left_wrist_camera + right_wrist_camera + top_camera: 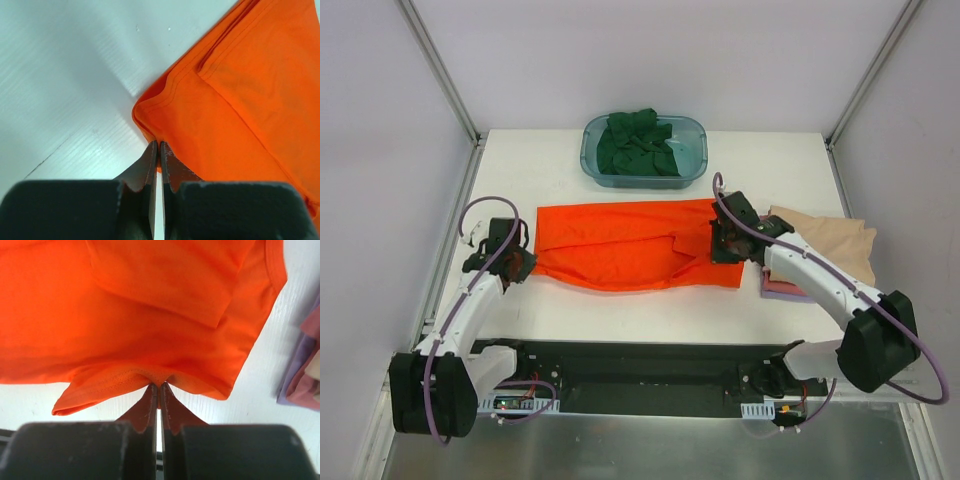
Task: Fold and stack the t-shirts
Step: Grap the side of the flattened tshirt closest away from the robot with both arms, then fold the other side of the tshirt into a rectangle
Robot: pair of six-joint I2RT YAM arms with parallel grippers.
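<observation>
Okay, nearest first: left gripper [513,262] is closed, pinching the left-end corner of the orange shirt [620,240]; in the left wrist view its fingers meet right at the hemmed corner, with a sliver of orange between them. Right gripper [725,243] is closed too, gripping the right end of the same shirt; the right wrist view shows cloth puckered into the tips and the edge lifted a little off the bench [650,305]. The orange shirt lies mid-bench between the two arms as a long strip, apparently folded lengthwise with a sleeve tucked on top, so I'd say partly folded and not yet stacked. Just right of it sits the pile: beige shirt [825,240] on top, pink shirt [782,288] and purple shirt [292,380] edges showing under it, so three look done. Farther back, at the far edge, the tub [692,165] holds a crumpled green shirt [638,145], untouched. Judgement: roughly past halfway. Left to do: fold the orange one across, put it on the pile, then take out, fold and stack the green one.
</observation>
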